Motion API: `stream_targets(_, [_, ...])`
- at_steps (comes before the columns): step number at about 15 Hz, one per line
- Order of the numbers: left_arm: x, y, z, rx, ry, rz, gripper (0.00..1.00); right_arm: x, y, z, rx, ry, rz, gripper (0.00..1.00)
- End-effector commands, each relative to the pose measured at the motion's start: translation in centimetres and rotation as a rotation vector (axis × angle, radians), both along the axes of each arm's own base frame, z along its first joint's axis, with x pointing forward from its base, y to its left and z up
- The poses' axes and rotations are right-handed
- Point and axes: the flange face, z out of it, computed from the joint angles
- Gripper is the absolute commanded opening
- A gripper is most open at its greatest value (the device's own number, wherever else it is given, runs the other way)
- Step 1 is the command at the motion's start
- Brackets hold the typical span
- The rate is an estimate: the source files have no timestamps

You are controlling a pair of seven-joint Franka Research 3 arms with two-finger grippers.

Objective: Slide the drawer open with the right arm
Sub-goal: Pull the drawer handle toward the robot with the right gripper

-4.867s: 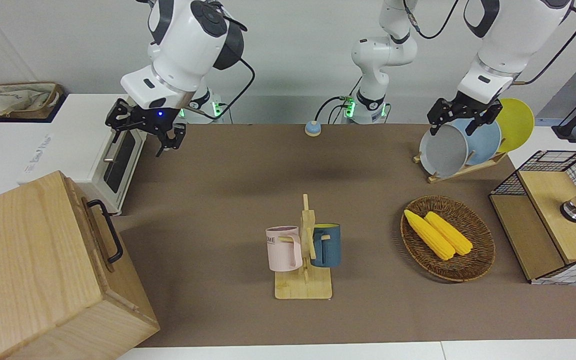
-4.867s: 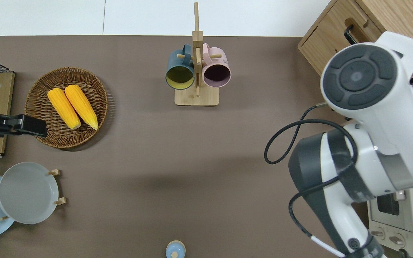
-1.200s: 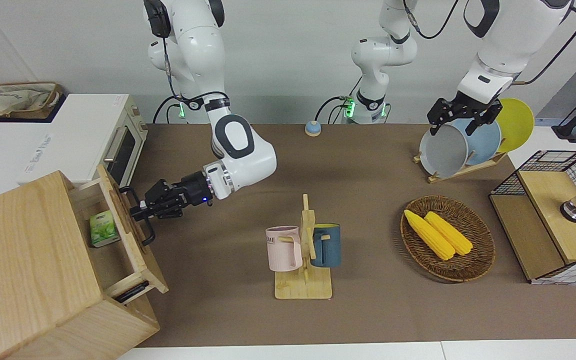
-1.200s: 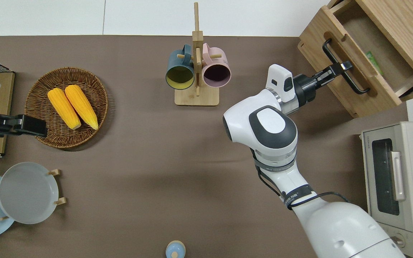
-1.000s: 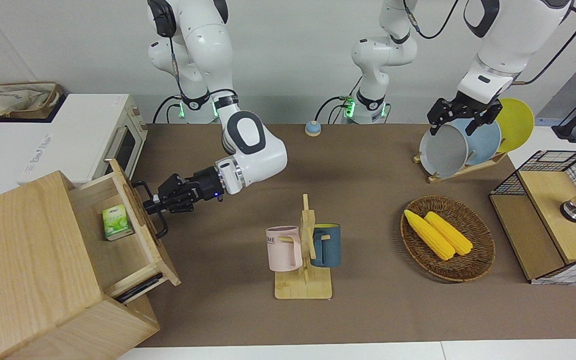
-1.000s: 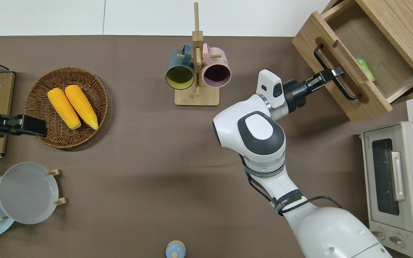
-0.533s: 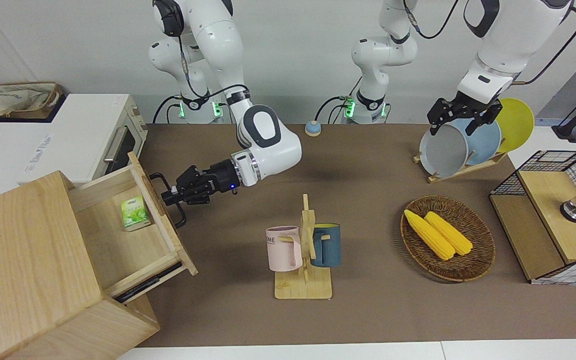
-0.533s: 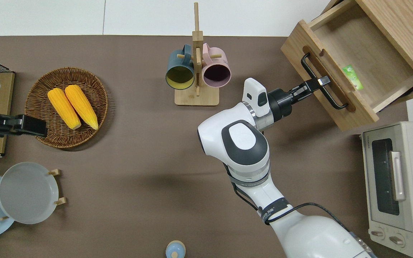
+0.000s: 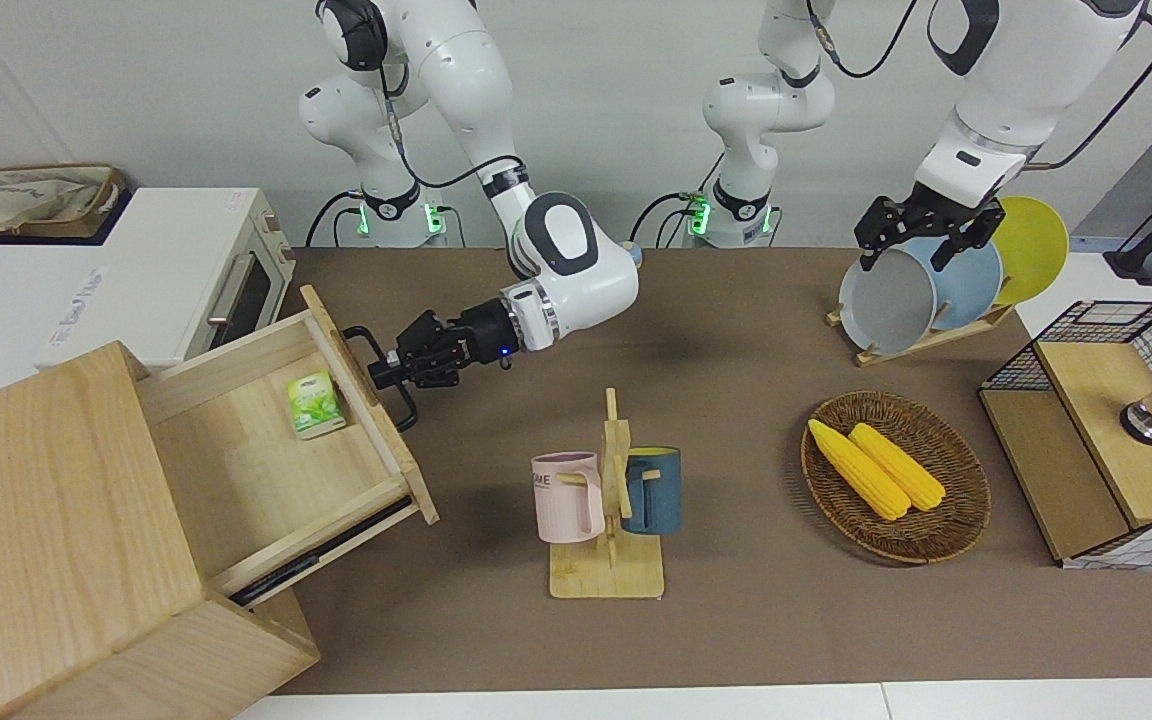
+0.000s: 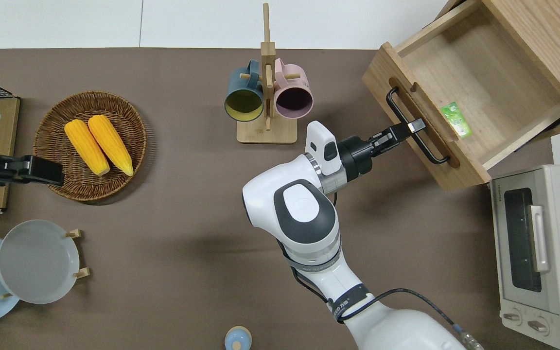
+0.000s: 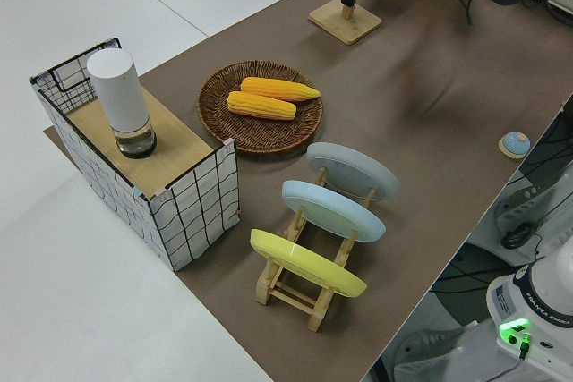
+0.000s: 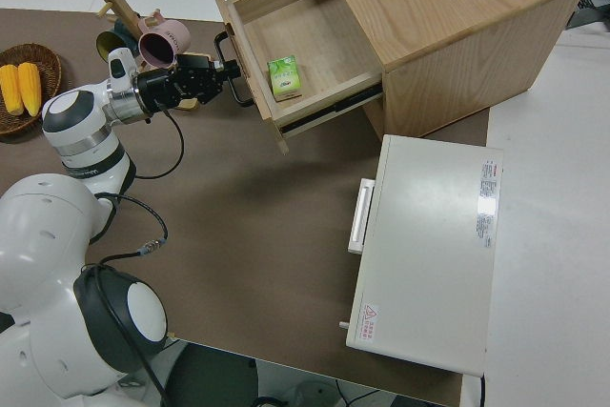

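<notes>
The light-wood drawer stands pulled far out of its cabinet at the right arm's end of the table. It also shows in the overhead view and the right side view. A small green carton lies inside it. My right gripper, blue light on its wrist, is shut on the black bar handle near its middle. The gripper also shows in the overhead view and the right side view. My left arm is parked, its gripper open.
A white toaster oven stands nearer to the robots than the cabinet. A mug rack with a pink and a blue mug stands mid-table beside the right forearm. A wicker basket with corn, a plate rack and a wire crate are toward the left arm's end.
The right gripper has closed on the handle and moved toward the table's middle. The drawer has slid farther out, showing more of its inside and the green carton.
</notes>
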Motion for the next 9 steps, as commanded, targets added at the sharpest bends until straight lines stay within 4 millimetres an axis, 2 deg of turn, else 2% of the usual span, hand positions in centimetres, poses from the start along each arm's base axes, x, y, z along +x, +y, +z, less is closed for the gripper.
stream_targets(1, [0.2,0.1,0.4,0.016,0.005,-0.011,0.99,-1.4,2.6,1.2,0.043,-0.005,-0.018,0.0])
stream_targets(9, [0.2,0.1,0.3,0.016,0.006,-0.011,0.99,-2.3,3.6,1.1,0.026,-0.007,-0.025,0.0])
